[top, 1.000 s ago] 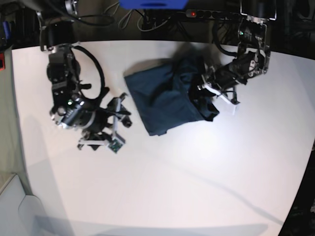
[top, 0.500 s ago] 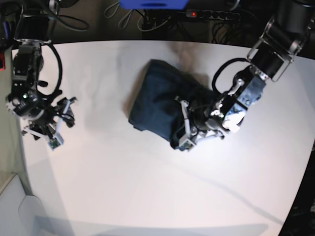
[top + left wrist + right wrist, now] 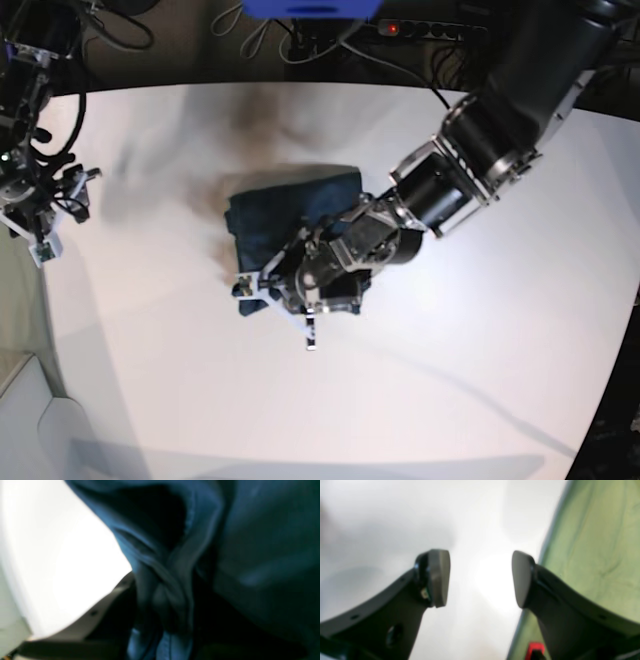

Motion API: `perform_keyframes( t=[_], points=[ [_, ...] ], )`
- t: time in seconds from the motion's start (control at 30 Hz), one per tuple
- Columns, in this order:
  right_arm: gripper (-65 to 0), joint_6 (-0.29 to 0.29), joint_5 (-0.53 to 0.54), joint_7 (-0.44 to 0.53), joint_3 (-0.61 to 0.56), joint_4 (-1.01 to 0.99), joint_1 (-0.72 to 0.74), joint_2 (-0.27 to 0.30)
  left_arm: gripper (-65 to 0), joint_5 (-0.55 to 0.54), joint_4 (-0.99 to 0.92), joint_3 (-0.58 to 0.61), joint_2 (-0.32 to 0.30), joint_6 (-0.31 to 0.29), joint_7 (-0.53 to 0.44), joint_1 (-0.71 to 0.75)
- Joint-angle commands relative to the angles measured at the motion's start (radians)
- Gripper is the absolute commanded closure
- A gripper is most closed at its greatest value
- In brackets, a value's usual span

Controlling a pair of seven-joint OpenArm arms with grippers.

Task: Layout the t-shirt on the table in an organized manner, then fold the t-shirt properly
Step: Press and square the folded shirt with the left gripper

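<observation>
Left tool [image 3: 290, 290] seemingly clamps the bunched t-shirt [image 3: 290, 215]; lift high to unfurl it; right tool [image 3: 480, 580] gapes empty over the table [image 3: 450, 380]

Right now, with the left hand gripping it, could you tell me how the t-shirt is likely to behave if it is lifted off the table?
The t-shirt will probably hang limp: the left wrist view shows soft folds bunched at the left hand. It looks light, likely dragging easily over the smooth table. Its loose layers may well unfold or slump rather than hold shape.
</observation>
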Motion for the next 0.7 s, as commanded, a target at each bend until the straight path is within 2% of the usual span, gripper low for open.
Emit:
perform_keyframes(
  t=[0.0, 0.13, 0.43, 0.53, 0.67],
  points=[
    [-39.2, 0.004, 0.009, 0.015, 0.013, 0.018, 0.006, 0.019, -0.3, 0.011, -0.027, 0.004, 0.019, -0.024, -0.011, -0.002],
    [-39.2, 0.004, 0.009, 0.015, 0.034, 0.018, -0.005, 0.017, -0.3, 0.038, -0.065, 0.004, 0.056, -0.026, -0.025, -0.002],
    [-39.2, 0.004, 0.010, 0.015, 0.039, 0.055, -0.025, 0.006, -1.6, 0.042, -0.064, 0.005, 0.053, -0.020, -0.021, -0.002],
    [-39.2, 0.004, 0.010, 0.015, 0.033, 0.101, -0.034, -0.008, -11.8, 0.042, -0.062, 0.004, 0.051, -0.020, -0.019, -0.002],
    [-39.2, 0.004, 0.010, 0.012, 0.033, 0.121, -0.034, -0.020, -30.4, 0.044, -0.062, 0.007, 0.050, -0.021, 0.005, -0.002]
  ],
)
